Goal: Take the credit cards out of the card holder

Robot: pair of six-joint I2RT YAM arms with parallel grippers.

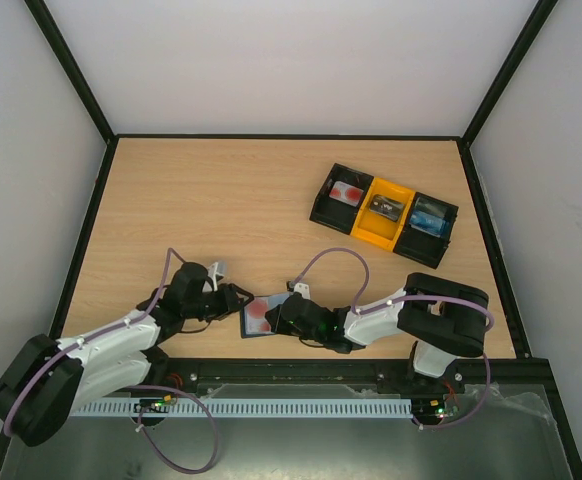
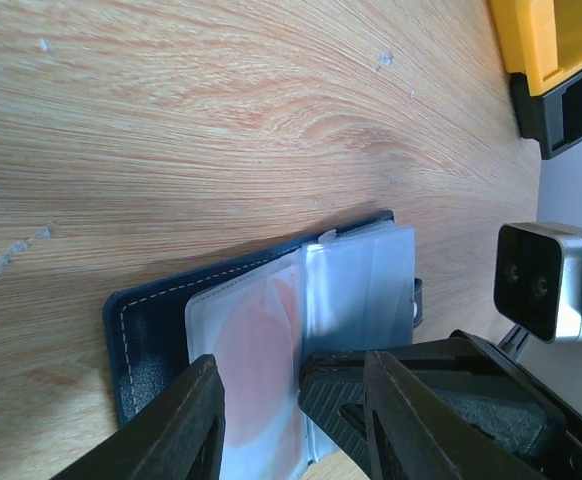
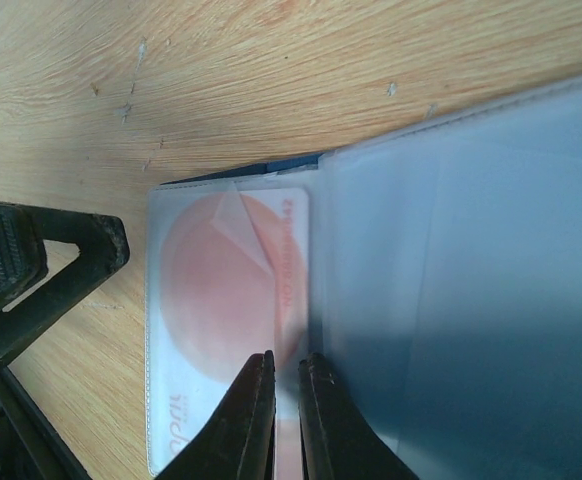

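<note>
**A:** What's where on the tabletop?

**B:** The black-and-yellow tray lies toward 2 o'clock from the work. It's well apart and in nobody's way. The card holder lies open near the 6 o'clock edge, between the two arms.

**A:** Why opened flat?

**B:** So the clear pockets face up. The pinkish-white card with its red spot sits inside one sleeve, not yet out.

**A:** And the end effectors?

**B:** The left end effector reaches in from 9 o'clock. Its jaws are partly apart over the holder's edge and grip nothing I can see, so it's probably there to steady the holder. The right end effector, from 3 o'clock, is pinched nearly closed at the card's edge. I can't tell whether it has the card or only the sleeve.

**A:** Anything in the way?

**B:** The plastic sleeve over the card, and the two end effectors crowd each other.
</note>
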